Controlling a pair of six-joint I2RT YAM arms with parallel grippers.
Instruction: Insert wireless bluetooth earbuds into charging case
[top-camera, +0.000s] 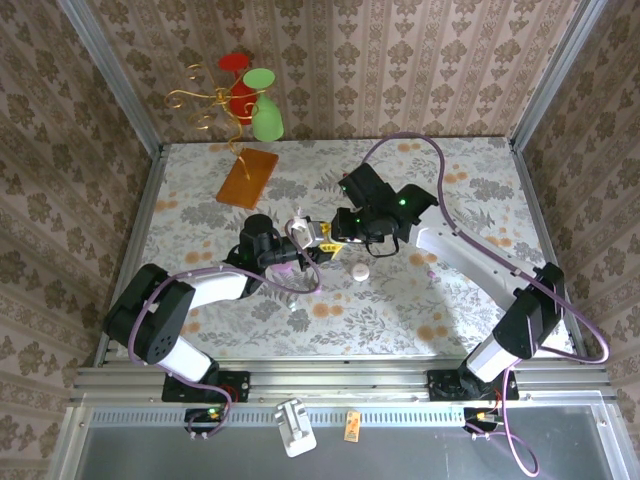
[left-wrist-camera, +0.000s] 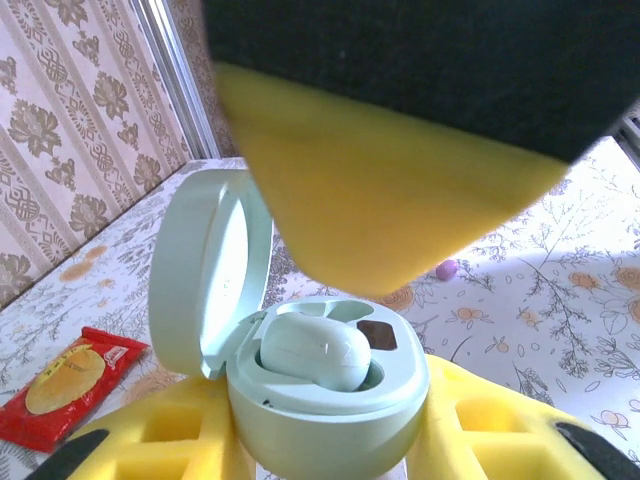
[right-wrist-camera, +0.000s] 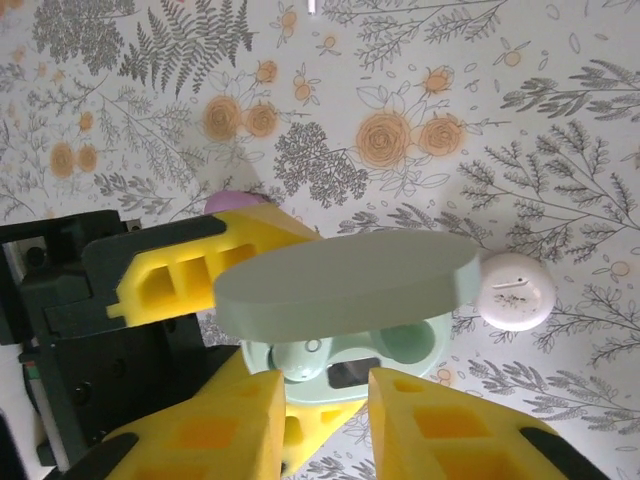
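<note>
- Pinches the charging case (left-wrist-camera: 330, 410) in the left gripper (left-wrist-camera: 330, 452), with yellow fingers (left-wrist-camera: 100, 455) pressed against both sides of its mint base.
- Holds that case over the middle of the table (top-camera: 480, 190), with the lid (left-wrist-camera: 200, 280) swung open and standing upright on the left in the left wrist view.
- Shows one earbud (left-wrist-camera: 315, 350), pale mint, seated in the left well of the case, and a dark patch on the top face between it and the bare well.
- Hangs the right gripper (right-wrist-camera: 322, 400) directly above the open case, fingers spread a little, with a plain gap and nothing between them.
- Looks down from the right wrist onto the lid's edge, with the seated bud just beyond the fingertips.
- Finds a round white case (right-wrist-camera: 515, 290) lying shut on the table near the held one, toward the near edge and apart from it.
- Finds a small lilac thing (left-wrist-camera: 446, 269) on the cloth toward the right edge, too small to tell what it is.
- Finds a red packet (left-wrist-camera: 60, 390) lying flat on the table.
- Finds, near the far left corner, an orange board (top-camera: 247, 178) carrying a gold wire stand (top-camera: 205, 105) hung with red and green cup-like shapes.
</note>
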